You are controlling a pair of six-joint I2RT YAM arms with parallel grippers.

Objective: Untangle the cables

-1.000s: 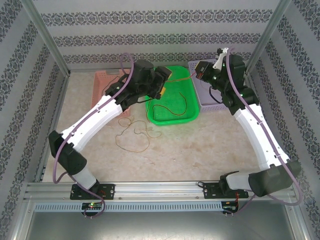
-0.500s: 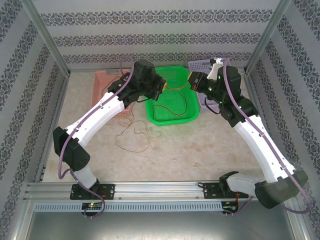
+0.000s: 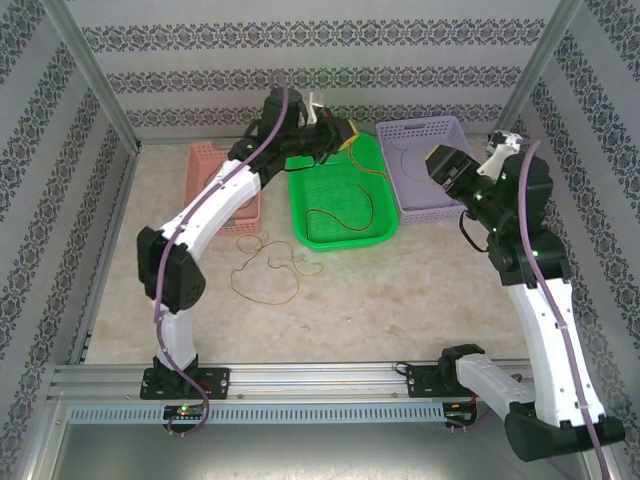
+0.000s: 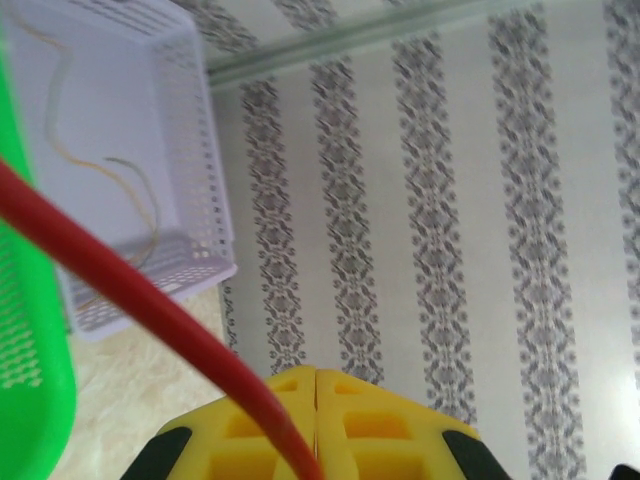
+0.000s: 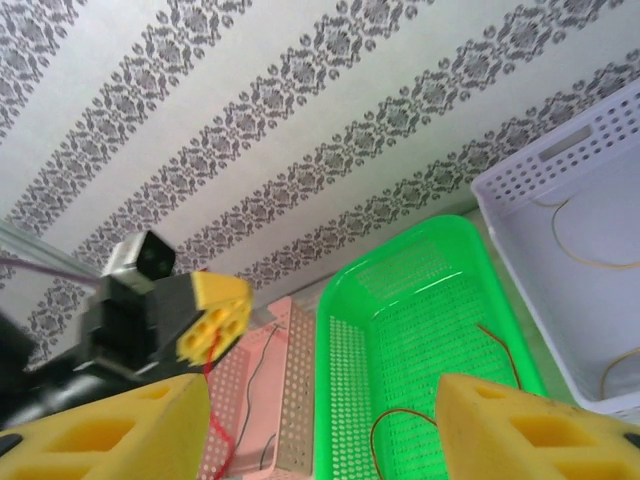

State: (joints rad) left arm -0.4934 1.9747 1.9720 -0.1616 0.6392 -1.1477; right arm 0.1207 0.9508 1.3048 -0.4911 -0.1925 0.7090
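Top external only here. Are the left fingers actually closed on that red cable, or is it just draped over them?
Observer: Closed on it. In the left wrist view the left fingers are shut together, with the red cable pinched between them.
Operator: Right fingers?
Observer: The right fingers stand wide apart and hold nothing.
Operator: The left arm hides most of the pink basket from me. Anything in it?
Observer: The right wrist view shows one thin dark cable lying in the pink basket.
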